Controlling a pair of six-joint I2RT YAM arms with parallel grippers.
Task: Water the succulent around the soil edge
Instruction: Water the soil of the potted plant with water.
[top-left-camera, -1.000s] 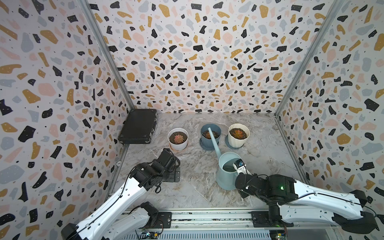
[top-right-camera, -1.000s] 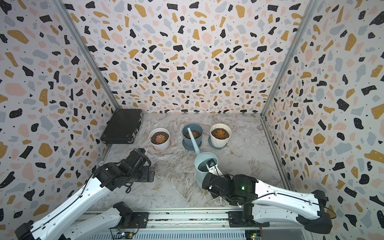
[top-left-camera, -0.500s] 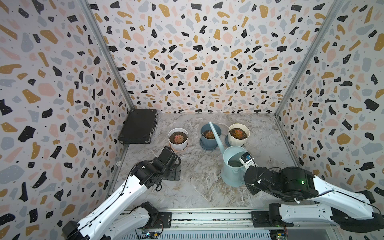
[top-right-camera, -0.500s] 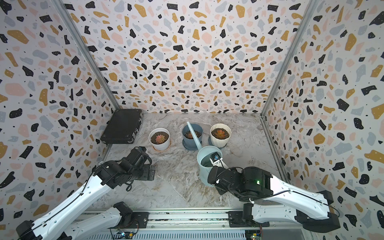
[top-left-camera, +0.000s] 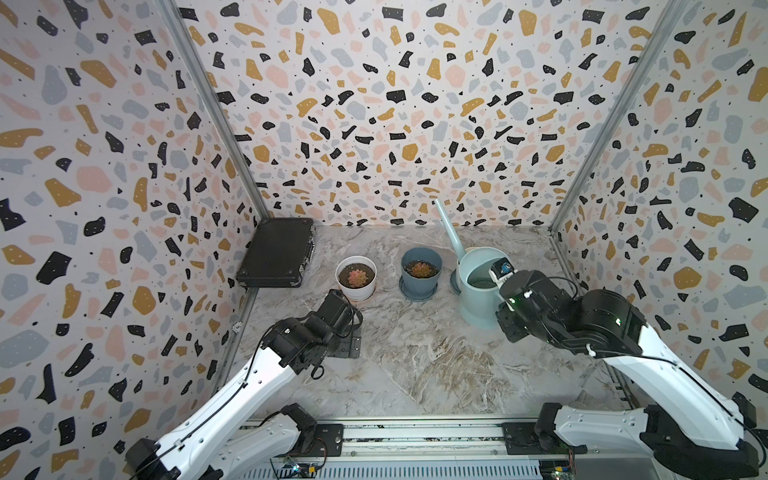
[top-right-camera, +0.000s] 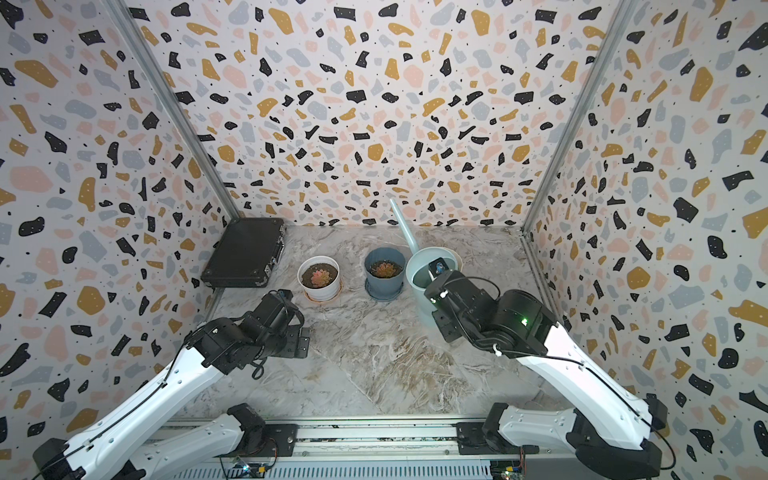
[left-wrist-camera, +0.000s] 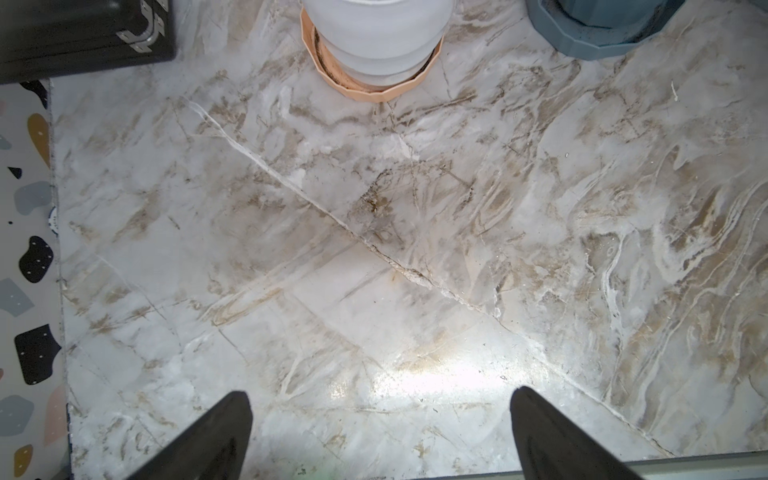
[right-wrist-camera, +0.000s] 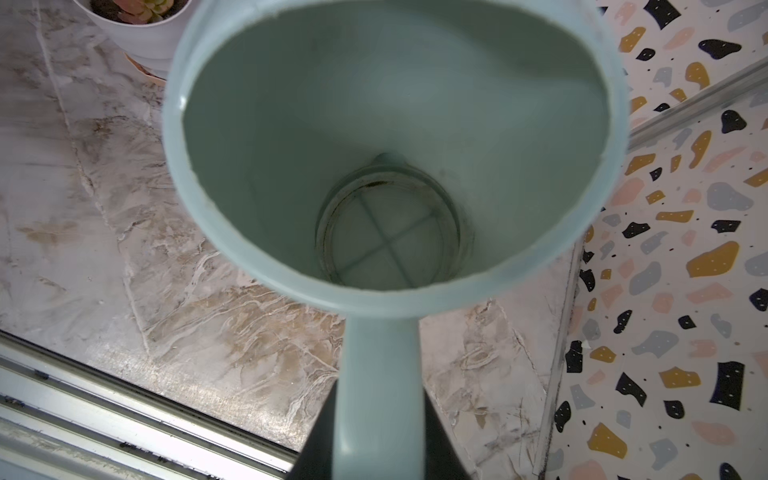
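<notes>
My right gripper (right-wrist-camera: 380, 436) is shut on the handle of a pale blue-green watering can (top-left-camera: 478, 299), which it holds upright at the back right. The can's spout (top-left-camera: 446, 224) points up toward the back wall, and in the right wrist view I look down into its open top (right-wrist-camera: 395, 124). Left of it stand a blue pot (top-left-camera: 420, 270) and a white pot (top-left-camera: 356, 276), each with a pink-green succulent in dark soil. A white pot holding a succulent (right-wrist-camera: 141, 25) shows past the can's rim. My left gripper (left-wrist-camera: 380, 395) hangs open over bare table in front of the white pot (left-wrist-camera: 374, 33).
A black case (top-left-camera: 276, 253) lies at the back left against the wall. The white pot sits on a peach saucer (left-wrist-camera: 374, 89) and the blue one on a blue saucer (left-wrist-camera: 582, 41). Patterned walls close three sides. A metal rail (top-left-camera: 415, 432) runs along the front edge.
My right arm has lifted the watering can and carried it back and to the right. The spout now rises against the back wall. The left arm has stayed put.
</notes>
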